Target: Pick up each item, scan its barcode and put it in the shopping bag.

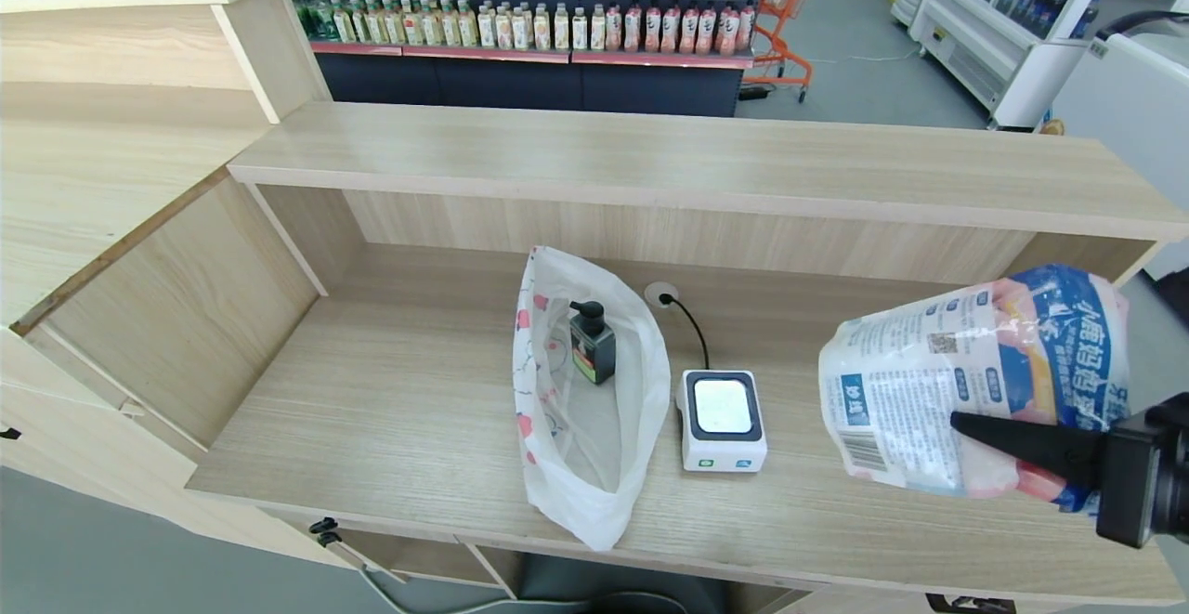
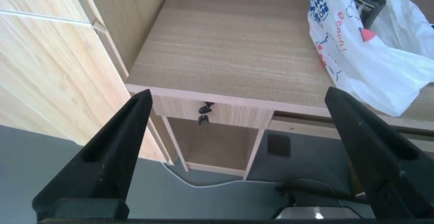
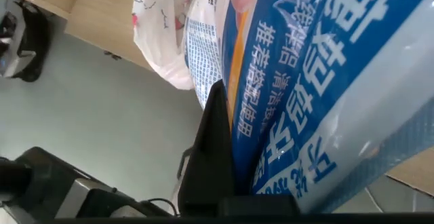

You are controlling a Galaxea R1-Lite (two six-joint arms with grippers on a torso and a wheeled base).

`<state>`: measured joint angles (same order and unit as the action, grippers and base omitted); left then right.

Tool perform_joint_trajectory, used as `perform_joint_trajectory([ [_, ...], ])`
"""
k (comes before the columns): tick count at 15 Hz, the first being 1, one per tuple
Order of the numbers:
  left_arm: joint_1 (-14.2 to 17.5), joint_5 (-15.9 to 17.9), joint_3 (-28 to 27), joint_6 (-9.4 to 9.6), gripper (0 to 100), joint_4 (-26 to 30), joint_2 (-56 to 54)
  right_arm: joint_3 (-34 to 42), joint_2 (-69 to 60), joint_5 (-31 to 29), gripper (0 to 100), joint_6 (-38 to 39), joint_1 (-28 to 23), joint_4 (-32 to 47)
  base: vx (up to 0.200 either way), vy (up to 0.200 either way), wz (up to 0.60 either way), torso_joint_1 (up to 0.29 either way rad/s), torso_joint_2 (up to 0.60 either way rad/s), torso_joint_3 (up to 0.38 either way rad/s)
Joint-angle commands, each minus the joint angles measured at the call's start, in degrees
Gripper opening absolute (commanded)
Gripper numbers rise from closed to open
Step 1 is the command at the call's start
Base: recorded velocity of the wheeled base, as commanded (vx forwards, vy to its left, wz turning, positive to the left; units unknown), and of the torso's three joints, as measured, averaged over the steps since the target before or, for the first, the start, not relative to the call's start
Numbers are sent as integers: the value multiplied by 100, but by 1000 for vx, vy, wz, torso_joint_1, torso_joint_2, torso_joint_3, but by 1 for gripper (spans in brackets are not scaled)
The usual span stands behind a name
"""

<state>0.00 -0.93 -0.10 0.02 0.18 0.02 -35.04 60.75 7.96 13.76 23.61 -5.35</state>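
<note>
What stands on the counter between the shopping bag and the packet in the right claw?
The white scanner, beside the bag and left of the held packet, as the head view shows.

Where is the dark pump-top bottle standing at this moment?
In the head view, the dark pump-top bottle stands upright inside the white plastic shopping bag in the middle of the wooden counter, just left of the white box-shaped barcode scanner.
</note>
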Motion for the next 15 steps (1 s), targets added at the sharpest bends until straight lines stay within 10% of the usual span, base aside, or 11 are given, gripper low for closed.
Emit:
perform_joint_trajectory([
  [1,0,-4,1,-2,100,-1,-2,-285,297,13,0,399,12,105,0,200,0,-7,-12,17],
  [15,0,-4,1,6,100,-1,-2,-1594,3119,-682,0,1357,943,509,0,57,0,3,1,1],
])
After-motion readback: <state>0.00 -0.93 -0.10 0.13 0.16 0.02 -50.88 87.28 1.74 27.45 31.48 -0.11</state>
